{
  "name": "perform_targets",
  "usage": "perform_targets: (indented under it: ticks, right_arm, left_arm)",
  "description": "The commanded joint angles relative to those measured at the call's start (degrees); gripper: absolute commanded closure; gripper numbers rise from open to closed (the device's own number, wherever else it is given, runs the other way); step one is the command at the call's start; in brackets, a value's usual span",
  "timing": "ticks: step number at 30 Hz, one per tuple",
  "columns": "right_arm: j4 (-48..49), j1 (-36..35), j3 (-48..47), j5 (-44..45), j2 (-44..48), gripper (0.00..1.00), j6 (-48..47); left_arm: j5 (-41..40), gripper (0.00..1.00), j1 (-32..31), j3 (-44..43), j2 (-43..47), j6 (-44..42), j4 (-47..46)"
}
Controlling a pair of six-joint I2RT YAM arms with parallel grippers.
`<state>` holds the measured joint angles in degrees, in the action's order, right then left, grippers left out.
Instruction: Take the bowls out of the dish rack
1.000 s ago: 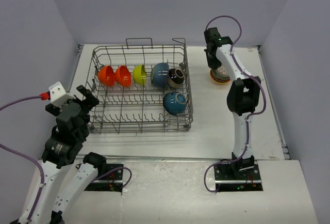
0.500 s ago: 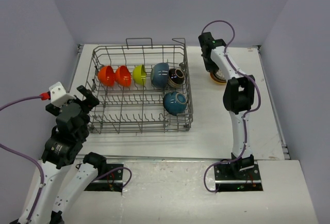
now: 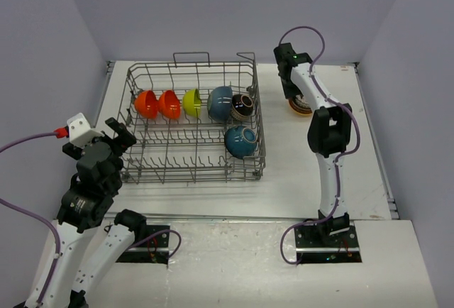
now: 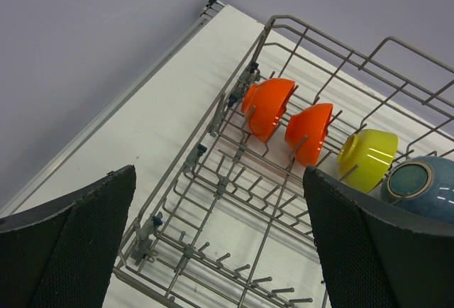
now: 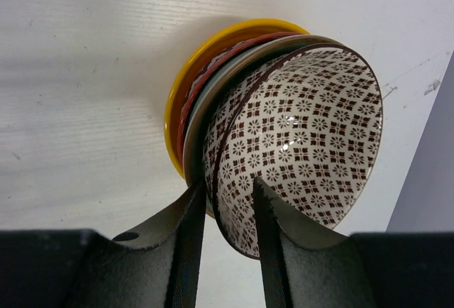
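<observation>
The grey wire dish rack holds two orange-red bowls, a lime bowl, a dark blue bowl, a black bowl with cream inside, and another dark blue bowl one row nearer. My right gripper is part open astride the rim of a patterned bowl, one finger inside and one outside. That bowl rests on a stack of bowls right of the rack. My left gripper is open and empty above the rack's near left corner.
The stack stands on the white table near the back wall. Purple walls close in both sides. The rack's handle loop rises at the back. The right arm's elbow hangs over the table right of the rack.
My right arm shifted slightly, and its gripper opened partway at the patterned bowl's rim. The left arm has not moved.
</observation>
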<state>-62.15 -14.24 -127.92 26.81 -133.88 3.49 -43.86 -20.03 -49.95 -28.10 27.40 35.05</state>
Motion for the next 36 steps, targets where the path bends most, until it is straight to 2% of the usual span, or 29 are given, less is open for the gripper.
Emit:
perform_targets:
  ticks: [1, 7, 13, 14, 16, 23, 31, 36]
  right_arm:
    - [-0.69, -0.09, 0.56, -1.32, 6.43, 0.66, 1.52]
    - [0.97, 0.18, 4.42, -4.57, 9.87, 0.71, 2.84]
    - [1.24, 0.44, 5.66, -4.49, 8.64, 0.73, 3.19]
    - [1.15, 0.44, 6.01, -4.31, 8.55, 0.79, 3.37]
    - [1.33, 0.53, 6.36, -4.66, 8.55, 0.84, 3.37]
    - [2.03, 0.79, 6.98, -5.89, 7.85, 0.92, 3.37]
    - [1.6, 0.79, 6.19, -5.8, 9.25, 0.89, 3.55]
    - [1.33, 0.79, 5.66, -6.5, 15.82, 0.86, 5.3]
  left_arm:
    - [-0.44, 0.0, -0.36, -0.06, 0.15, -0.94, -1.83]
    - [-0.53, 0.0, -0.36, -0.06, 0.15, -0.85, -1.74]
    - [-0.53, 0.0, -0.36, -0.06, 0.24, -0.85, -1.65]
    - [-0.53, 0.0, -0.36, -0.06, 0.24, -0.77, -1.56]
    - [-0.53, 0.0, -0.36, -0.06, 0.24, -0.77, -1.65]
    - [-0.62, 0.0, -0.36, -0.06, 0.32, -0.77, -1.56]
    - [-0.53, 0.0, -0.36, -0.14, 0.06, -0.68, -1.56]
    - [-0.09, 0.0, -0.36, -0.32, -0.55, -0.5, -1.39]
